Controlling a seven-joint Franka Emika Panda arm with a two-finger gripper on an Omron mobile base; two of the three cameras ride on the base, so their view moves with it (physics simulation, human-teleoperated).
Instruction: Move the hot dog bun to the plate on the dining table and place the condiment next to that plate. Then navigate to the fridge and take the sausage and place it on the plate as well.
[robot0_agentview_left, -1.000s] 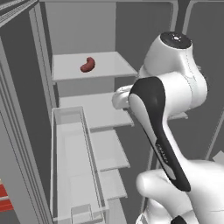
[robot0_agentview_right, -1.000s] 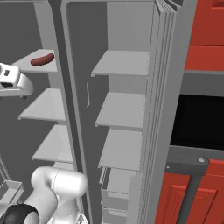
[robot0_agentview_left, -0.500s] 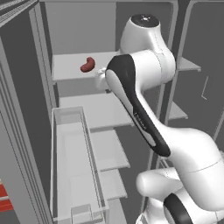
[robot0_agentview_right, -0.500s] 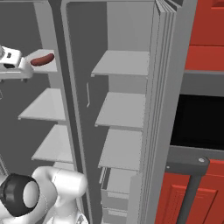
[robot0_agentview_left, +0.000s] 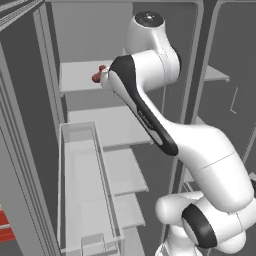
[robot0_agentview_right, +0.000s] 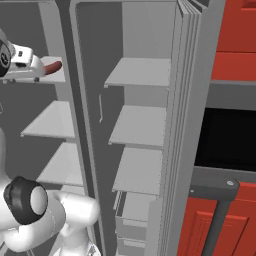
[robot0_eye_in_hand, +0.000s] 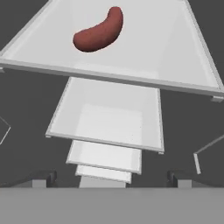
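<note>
Curved reddish-brown sausage (robot0_eye_in_hand: 99, 31) on grey fridge shelf (robot0_eye_in_hand: 175, 52), half hidden behind arm in left base view; gripper (robot0_eye_in_hand: 111, 178) spread, empty.

Sausage (robot0_eye_in_hand: 99, 31): reddish-brown, short, slightly curved, lying flat on upper grey shelf (robot0_eye_in_hand: 175, 57) of open fridge (robot0_agentview_right: 140, 125), untouched. Sits ahead of the tool (robot0_eye_in_hand: 112, 177) and slightly off to one side, apart from it; lower shelves stacked beneath.

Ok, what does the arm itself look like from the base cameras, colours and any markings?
The arm is glossy white with rounded, bulbous links. A black stripe with small pale lettering runs along one link, a dark disc caps the top joint, and the lower joints are dark rings. No cables show.
</note>
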